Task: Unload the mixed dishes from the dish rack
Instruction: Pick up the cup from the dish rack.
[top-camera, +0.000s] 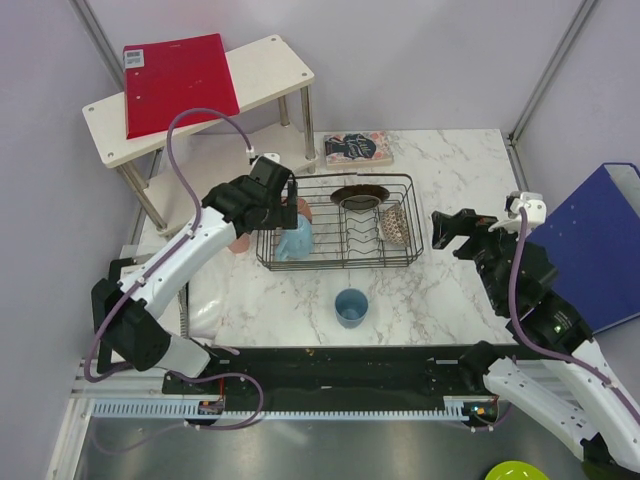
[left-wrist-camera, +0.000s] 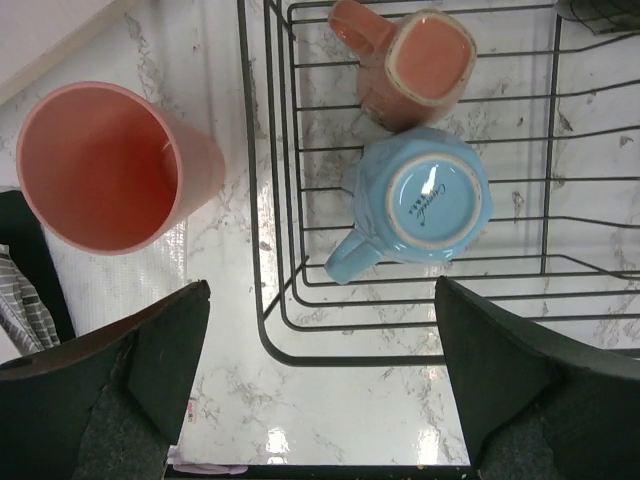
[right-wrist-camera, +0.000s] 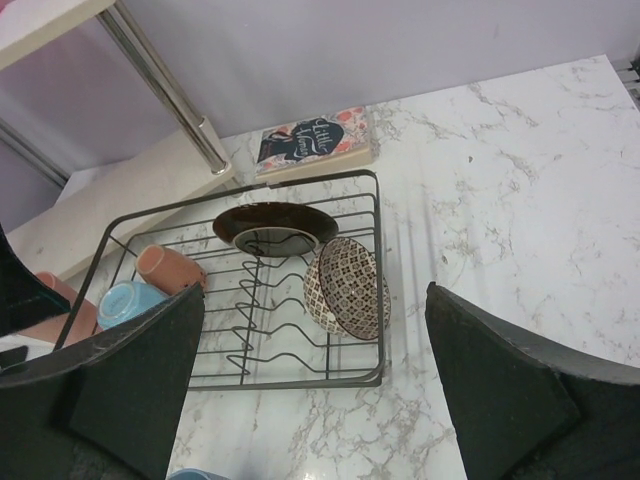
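Note:
The dark wire dish rack (top-camera: 408, 215) stands mid-table. In it are an upside-down light-blue mug (left-wrist-camera: 425, 200), a small pale pink cup (left-wrist-camera: 415, 65), a dark red-brown plate (right-wrist-camera: 275, 227) and a speckled bowl (right-wrist-camera: 350, 287) on edge. The salmon-pink tumbler (left-wrist-camera: 110, 165) stands upright on the table just left of the rack. A blue cup (top-camera: 351, 307) stands on the table in front of the rack. My left gripper (left-wrist-camera: 320, 380) is open and empty above the rack's near left corner. My right gripper (right-wrist-camera: 315, 390) is open and empty, right of the rack.
A white two-tier shelf (top-camera: 270, 65) with a red folder (top-camera: 180, 70) stands at the back left. A book (top-camera: 357, 148) lies behind the rack. A blue folder (top-camera: 600, 240) lies at the right edge. A lime-green dish (top-camera: 515, 470) sits off the table, front right.

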